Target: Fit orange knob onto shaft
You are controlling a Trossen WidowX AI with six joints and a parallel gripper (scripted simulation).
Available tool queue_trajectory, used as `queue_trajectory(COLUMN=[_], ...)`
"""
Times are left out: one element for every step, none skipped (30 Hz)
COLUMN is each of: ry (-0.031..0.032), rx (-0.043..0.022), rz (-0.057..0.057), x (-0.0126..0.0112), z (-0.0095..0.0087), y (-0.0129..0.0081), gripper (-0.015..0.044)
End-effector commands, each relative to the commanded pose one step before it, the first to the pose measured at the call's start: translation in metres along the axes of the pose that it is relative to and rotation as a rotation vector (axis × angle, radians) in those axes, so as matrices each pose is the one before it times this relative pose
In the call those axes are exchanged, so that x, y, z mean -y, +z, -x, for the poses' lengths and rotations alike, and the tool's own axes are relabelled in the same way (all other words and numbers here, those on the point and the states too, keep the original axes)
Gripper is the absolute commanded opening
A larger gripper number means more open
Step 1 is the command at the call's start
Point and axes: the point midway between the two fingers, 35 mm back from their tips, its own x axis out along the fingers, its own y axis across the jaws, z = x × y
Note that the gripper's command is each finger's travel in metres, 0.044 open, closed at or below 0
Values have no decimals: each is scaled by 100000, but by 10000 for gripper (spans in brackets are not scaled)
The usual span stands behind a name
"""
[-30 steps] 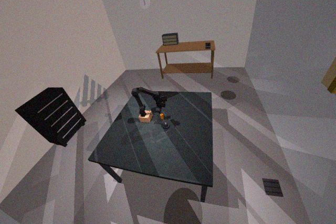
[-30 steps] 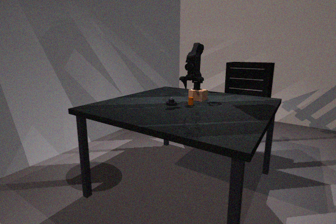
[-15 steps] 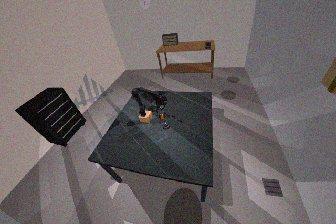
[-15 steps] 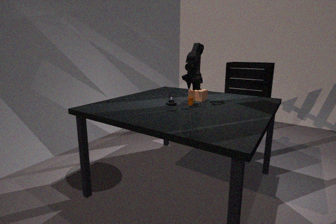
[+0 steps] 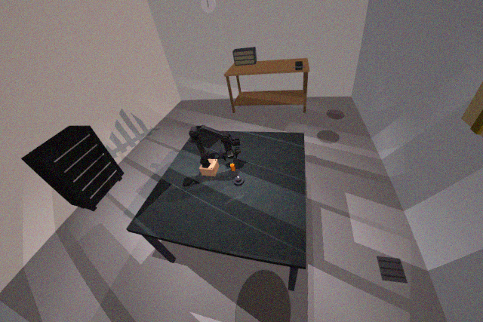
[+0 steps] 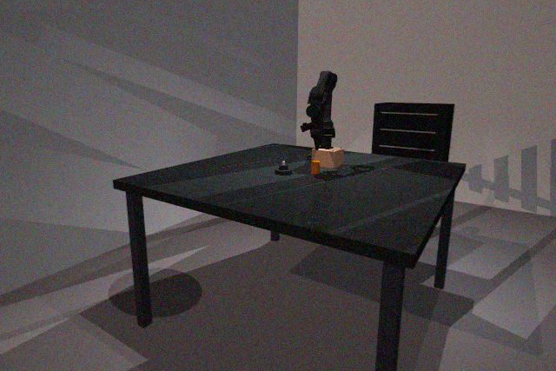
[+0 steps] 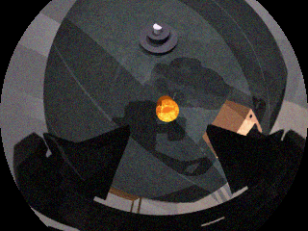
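Note:
The orange knob [image 5: 232, 167] [image 6: 315, 167] [image 7: 167, 110] stands upright on the dark table [image 5: 265, 228] [image 6: 251, 196]. Its underside and hole are hidden. The round dark pedestal [image 5: 238, 182] [image 6: 283, 172] [image 7: 156, 47] stands a short way from the knob, with the bare silver shaft [image 6: 283, 162] [image 7: 157, 28] upright on it. The direction of the shaft's flat is too small to tell. My gripper [image 5: 234, 155] [image 7: 169, 129] is wide open and empty, above the table near the knob. In the wrist view the knob shows just beyond the gap between the fingertips, slightly above its middle.
A light wooden box [image 5: 209, 170] [image 6: 333, 158] [image 7: 227, 116] is by the arm's base, to the knob's left in the top view. A black slatted panel [image 5: 74, 166] [image 6: 413, 129] stands beyond the table's edge. A wooden bench [image 5: 272, 66] is against the far wall.

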Motion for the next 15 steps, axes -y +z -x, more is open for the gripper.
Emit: queue_trajectory(ry=[-455,-8,-3,0,0,0,0,-1,-2,-5,-4,-1,0,0,0], rx=[363,-2,-1,0,0,0,0,0,0,-1,-1,0,0,0,0], rz=[-1605,0,0,0,0,0,0,0,0,0,0,0,0,0,0], x=[51,40,20,0,0,0,0,-1,2,14,17,7,0,0,0], z=[-2234,-804,-266,0,0,0,0,-122,-364,-543,-360,-120,0,0,0], y=[65,-10,-5,0,0,0,0,2,6,6,2,0,0,0,0], gripper=[440,440,440,440,440,440,440,440,440,440,440,440,440,440,440])
